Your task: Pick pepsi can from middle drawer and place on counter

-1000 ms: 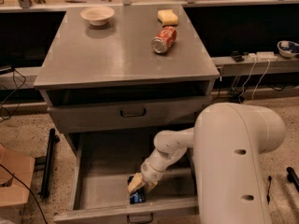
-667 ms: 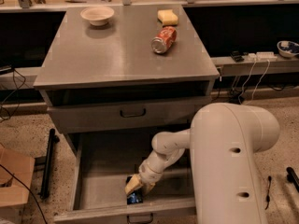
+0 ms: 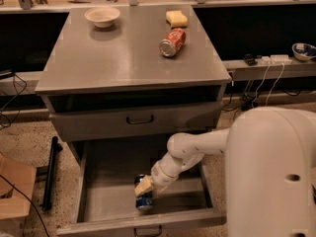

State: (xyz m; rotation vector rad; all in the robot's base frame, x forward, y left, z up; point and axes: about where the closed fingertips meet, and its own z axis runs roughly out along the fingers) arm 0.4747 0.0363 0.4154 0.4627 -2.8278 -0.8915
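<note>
Workshop backdrop; broad grey metal table [image 3: 113, 63] above open, wide grey metal middle drawer [image 3: 101, 199]. Small blue pepsi can [image 3: 144, 202] in drawer, 6 o'clock sector. Hand [image 3: 144, 185] at can top, nudged upward versus prior frames. Grip state: cannot tell. Judgement: grasp or lift phase.

The pale gripper [image 3: 144, 186] hangs in the grey middle drawer [image 3: 108, 197] at the blue pepsi can [image 3: 144, 202], below the grey counter [image 3: 123, 58].

Warm, dim light from above leaves a soft sheen on your counter [image 3: 118, 63]; the open middle drawer [image 3: 106, 194] sits in shadow, your gripper [image 3: 144, 186] at the pepsi can [image 3: 144, 203] there.
</note>
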